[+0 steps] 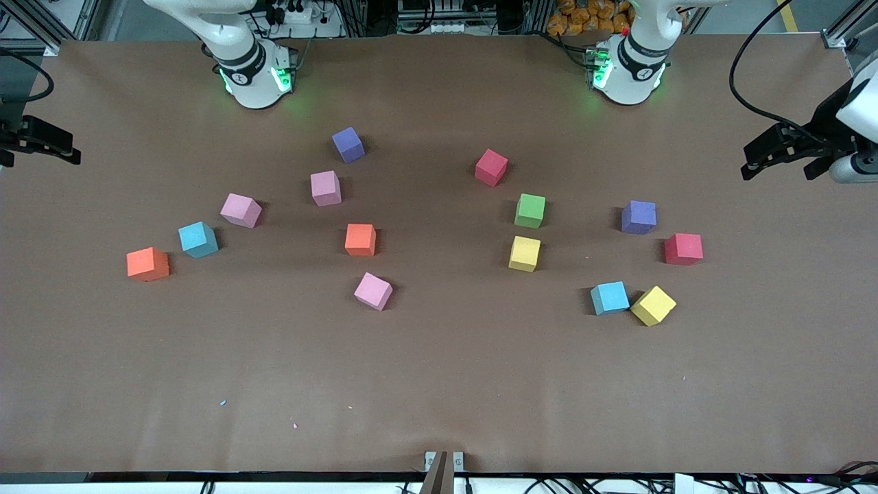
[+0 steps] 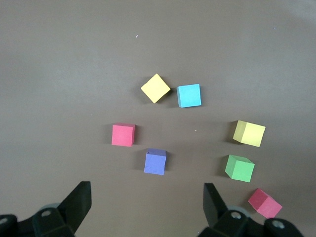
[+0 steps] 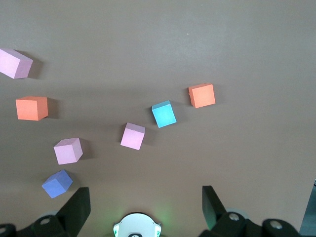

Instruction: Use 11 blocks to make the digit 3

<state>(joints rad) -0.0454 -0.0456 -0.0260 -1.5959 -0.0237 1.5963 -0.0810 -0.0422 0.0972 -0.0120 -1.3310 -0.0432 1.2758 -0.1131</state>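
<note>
Across the brown table (image 1: 439, 384), fourteen foam blocks (image 1: 360, 239) are lying scattered, all apart, with a blue block close to a yellow one; the left gripper (image 2: 148, 205) and right gripper (image 3: 145, 205) are both hanging released, waiting over the table's ends

I count fourteen blocks (image 1: 360, 239) on my table (image 1: 439, 384): three pink (image 1: 326, 188), two purple (image 1: 348, 145), two orange (image 1: 148, 264), two red (image 1: 491, 167), two yellow (image 1: 525, 253), two blue (image 1: 198, 239), and one green (image 1: 530, 210). Seven lie toward each arm's end.
</note>
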